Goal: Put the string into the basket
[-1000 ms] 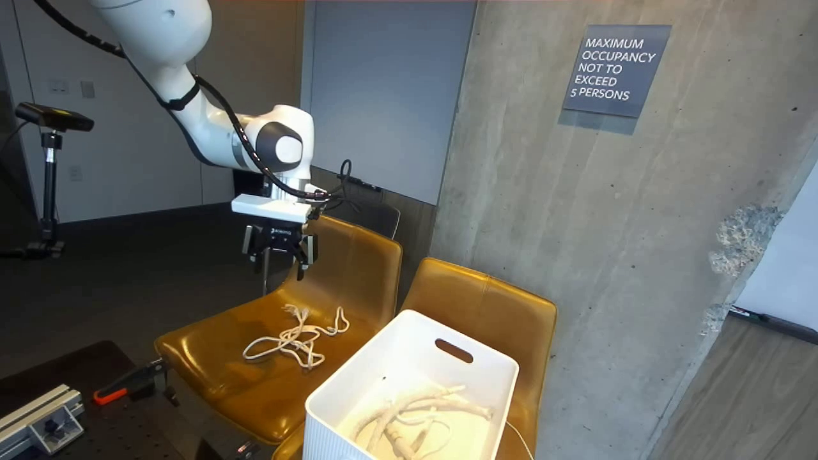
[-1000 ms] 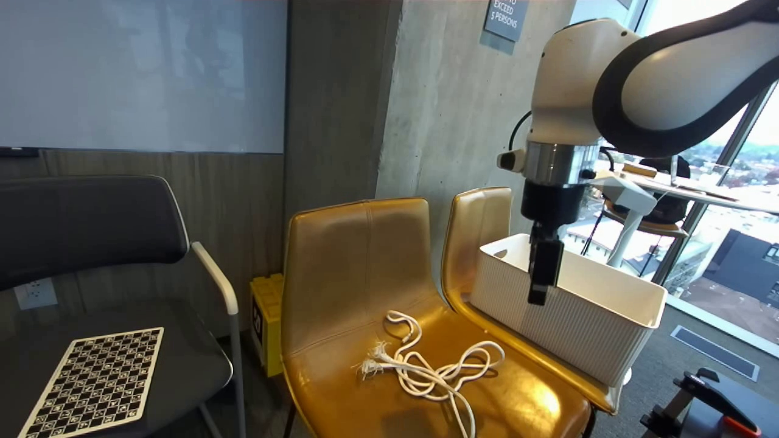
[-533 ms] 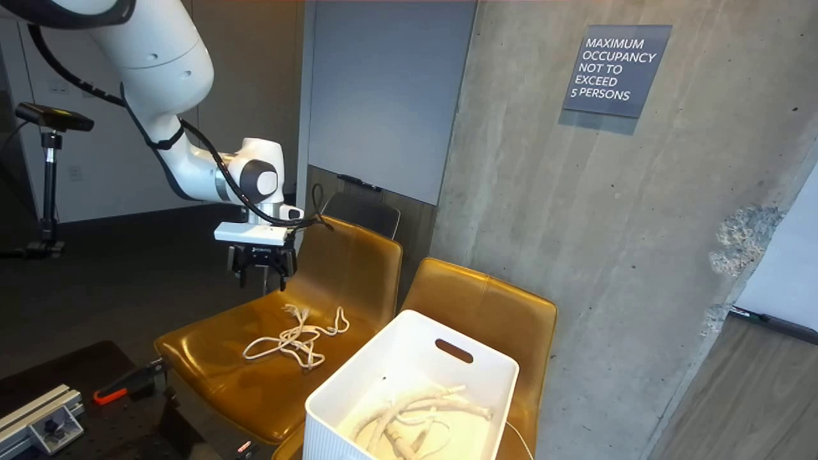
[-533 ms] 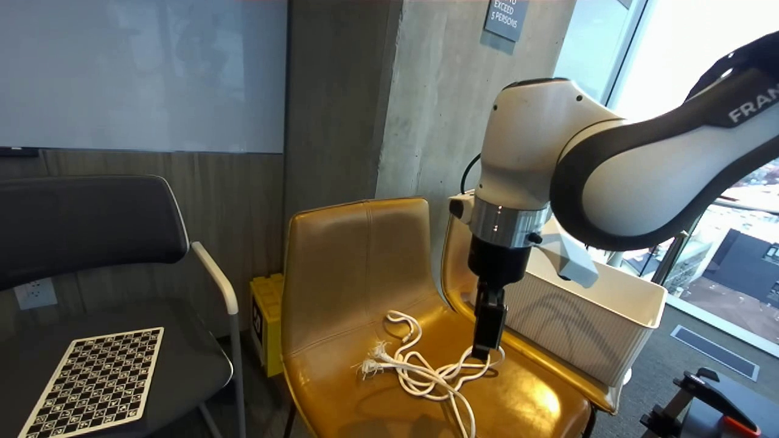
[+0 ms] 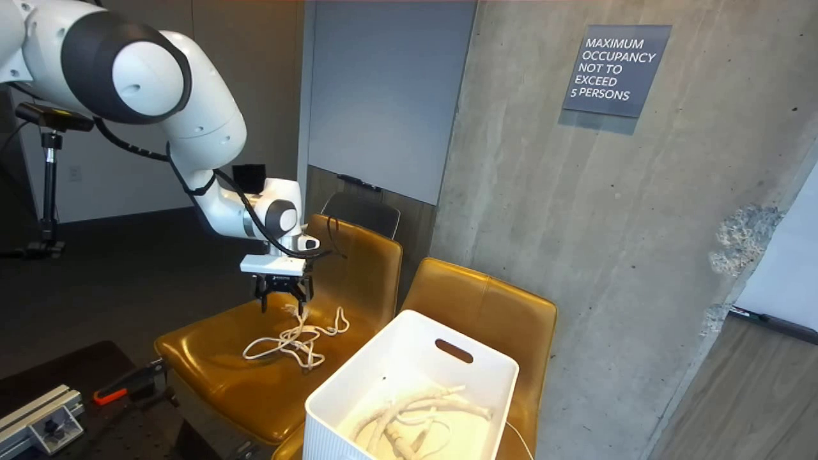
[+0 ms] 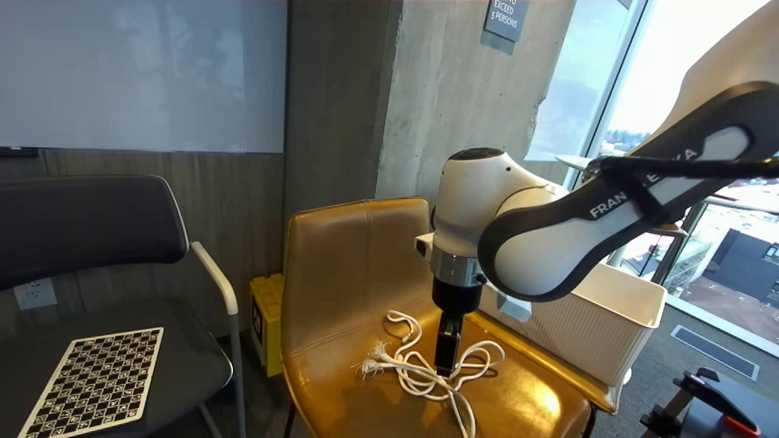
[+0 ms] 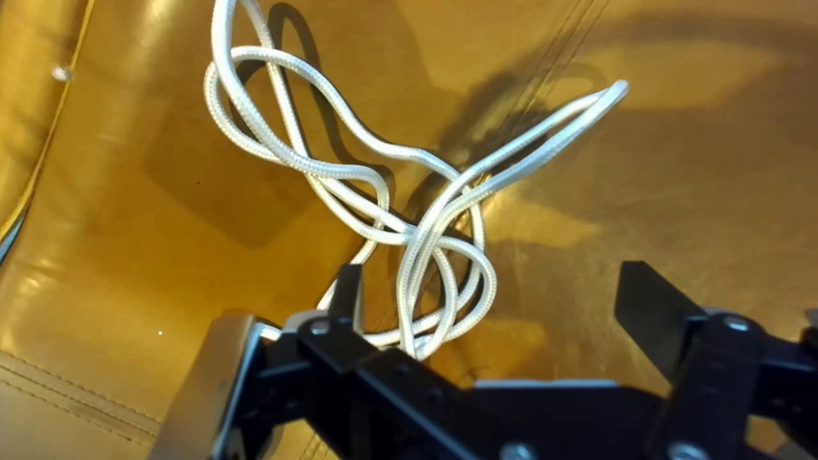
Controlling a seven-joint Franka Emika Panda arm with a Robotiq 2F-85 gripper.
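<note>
Indoors, a white string [image 7: 422,239] lies in loose loops on the glossy brown seat of a chair [image 5: 214,358], outside and just beside the white basket [image 5: 412,348]. Behind the basket rises a concrete wall [image 5: 613,204], its sign [image 5: 617,71] setting maximum occupancy at five persons; a whiteboard [image 5: 386,96] hangs farther from the basket. The robot's gripper [image 5: 282,309], its fingers [image 7: 652,319] spread wide, hangs over the string; whether it touches the loops cannot be told.

The wrist view picks out the string's braided surface, while a frayed end [image 6: 372,365], on the side away from the basket, shows in an exterior view. Also there, well apart from the basket, a patterned black-and-white board [image 6: 94,383] lies on a dark chair [image 6: 85,231], and a yellow box [image 6: 268,322] stands nearby; a window [image 6: 739,261] shows beyond the basket.

Set on a second brown chair [image 5: 489,291], the basket holds thick beige pieces [image 5: 396,409] that cross one another on its bottom, seen in an exterior view; whether rope or branch is unclear. In both exterior views its ribbed outer wall [image 6: 584,331] shows; in an exterior view the robot arm [image 6: 541,261] covers part of it.
</note>
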